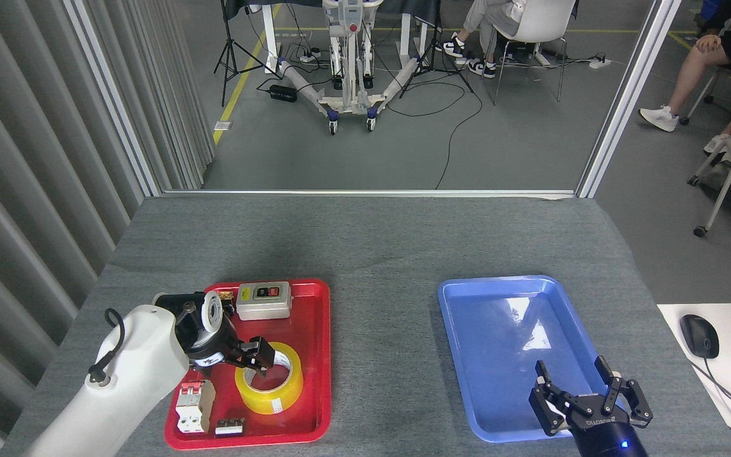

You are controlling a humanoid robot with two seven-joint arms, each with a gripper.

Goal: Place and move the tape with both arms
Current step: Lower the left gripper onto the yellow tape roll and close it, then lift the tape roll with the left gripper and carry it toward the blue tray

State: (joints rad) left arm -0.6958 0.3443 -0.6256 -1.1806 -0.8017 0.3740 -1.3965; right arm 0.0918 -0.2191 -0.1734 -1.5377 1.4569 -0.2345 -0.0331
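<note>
A yellow roll of tape (269, 381) lies flat in the near half of a red tray (315, 355) on a grey-covered table (378, 254), its white core facing up. The robot's left arm (124, 374) reaches in from the lower left, and its left gripper (263, 358) sits at the roll's left, far rim, with black fingers (255, 353) over the edge of the ring; from this angle it is not possible to tell how wide the fingers are spread or whether they have closed on the roll. Also in the red tray: a grey switch box (264, 300) with a yellow label and red button along the far edge, a white circuit breaker (194, 405) near the left front, and a small dark terminal block (229, 426) at the front rim, just beside the tape. Well to the right, a blue tray (467, 355) rests on the same table with nothing visible inside it. The right gripper (578, 388) hovers over the blue tray's near right corner, its two black fingers spread wide apart and holding nothing, a blue light glowing on its body. A computer mouse (699, 336) sits on a white desk (721, 393) at far right. Beyond the table, a seated person (708, 57) is partly visible on the workshop floor.
</note>
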